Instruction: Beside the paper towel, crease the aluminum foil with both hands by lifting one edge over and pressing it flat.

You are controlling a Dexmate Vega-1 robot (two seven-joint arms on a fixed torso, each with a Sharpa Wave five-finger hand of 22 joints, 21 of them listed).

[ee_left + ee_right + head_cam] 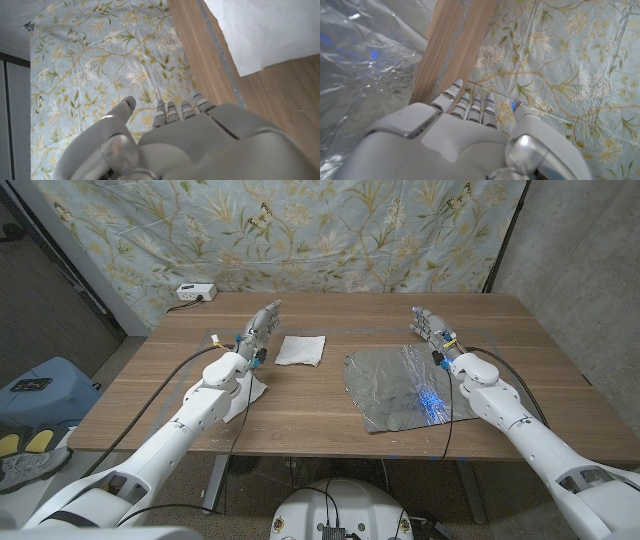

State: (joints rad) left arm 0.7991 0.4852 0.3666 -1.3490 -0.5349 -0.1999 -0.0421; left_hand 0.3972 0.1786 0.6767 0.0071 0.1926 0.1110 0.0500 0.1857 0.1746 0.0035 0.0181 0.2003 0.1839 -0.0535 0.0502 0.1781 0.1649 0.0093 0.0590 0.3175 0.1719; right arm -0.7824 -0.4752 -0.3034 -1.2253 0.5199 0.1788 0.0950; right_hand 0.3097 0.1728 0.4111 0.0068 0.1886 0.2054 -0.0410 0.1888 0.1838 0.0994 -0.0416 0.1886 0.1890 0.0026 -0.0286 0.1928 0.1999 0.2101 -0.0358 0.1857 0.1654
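Both hands released: left hand [262, 327] by paper towel [301, 349], right hand [428, 325] at foil's [400, 385] 1 o'clock corner; one-sided lifting likely skews the crease.

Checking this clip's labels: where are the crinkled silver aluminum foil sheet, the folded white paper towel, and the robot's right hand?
crinkled silver aluminum foil sheet [385, 387], head view, flat middle of the sheet.
folded white paper towel [301, 349], head view, centre of its top face.
right hand [428, 325], head view, back of the hand.

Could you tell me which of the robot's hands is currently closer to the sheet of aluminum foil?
The right hand. It is open at the aluminum foil's far right corner. The left hand, also open, is across the paper towel from the foil.
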